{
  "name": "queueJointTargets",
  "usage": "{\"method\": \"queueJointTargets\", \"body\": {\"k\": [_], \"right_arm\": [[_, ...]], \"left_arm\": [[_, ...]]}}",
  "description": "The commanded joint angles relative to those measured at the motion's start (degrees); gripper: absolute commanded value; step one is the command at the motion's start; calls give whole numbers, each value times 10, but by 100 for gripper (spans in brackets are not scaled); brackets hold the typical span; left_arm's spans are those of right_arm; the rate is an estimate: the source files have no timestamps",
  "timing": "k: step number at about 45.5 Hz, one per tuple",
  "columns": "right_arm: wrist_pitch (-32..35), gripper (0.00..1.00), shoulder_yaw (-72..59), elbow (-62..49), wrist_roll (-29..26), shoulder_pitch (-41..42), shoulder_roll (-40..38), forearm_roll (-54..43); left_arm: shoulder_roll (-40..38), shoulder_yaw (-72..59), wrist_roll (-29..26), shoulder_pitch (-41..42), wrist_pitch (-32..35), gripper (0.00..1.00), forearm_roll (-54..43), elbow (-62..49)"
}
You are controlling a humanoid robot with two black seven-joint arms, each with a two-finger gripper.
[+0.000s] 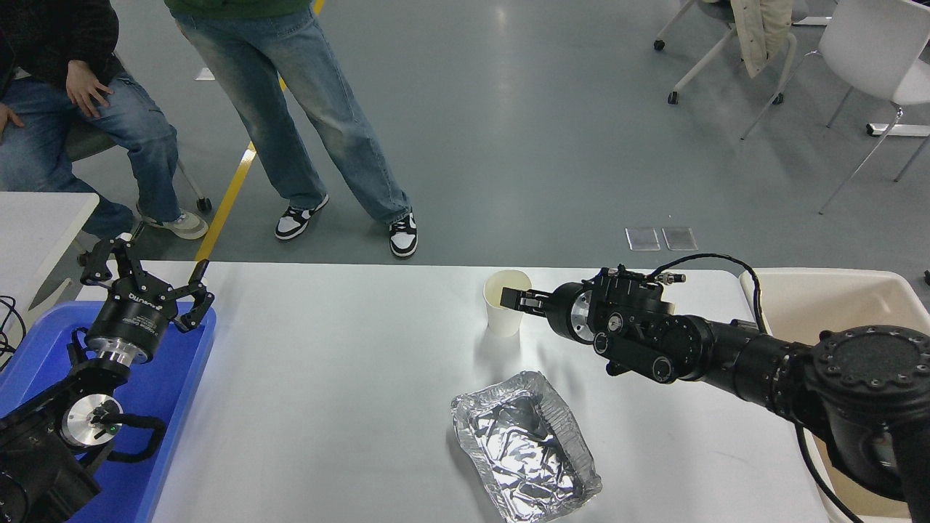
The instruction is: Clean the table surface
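The table surface is a wide matte grey-white top. A white paper cup stands upright near its far edge, right of the middle. My right gripper reaches in from the right and lies against the cup's right rim, overlapping its upper wall. Whether it grips the cup does not show. A crumpled foil tray lies open near the front edge, below the cup. My left gripper is parked open at the lower left, above a blue tray.
A beige bin sits off the table's right end. A smaller white table corner shows at the left. One person stands and another sits beyond the far edge at upper left. Chairs stand at upper right.
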Motion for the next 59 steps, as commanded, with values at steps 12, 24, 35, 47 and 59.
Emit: {"method": "queueJointTargets", "body": {"k": [12,24,35,47,59], "right_arm": [[3,34,-6,-3,7,-3,0,-1],[18,0,-8,-4,29,5,0,-39],[46,0,-26,-5,41,49,0,-36],[75,0,-69,19,46,116,0,-32],[102,0,-115,157,46,236,0,-29]], "left_arm": [[0,0,0,0,0,100,0,1],[0,0,0,0,0,100,0,0],[0,0,0,0,0,100,0,0],[1,0,0,0,0,100,0,0],[1,0,0,0,0,100,0,0]]}}
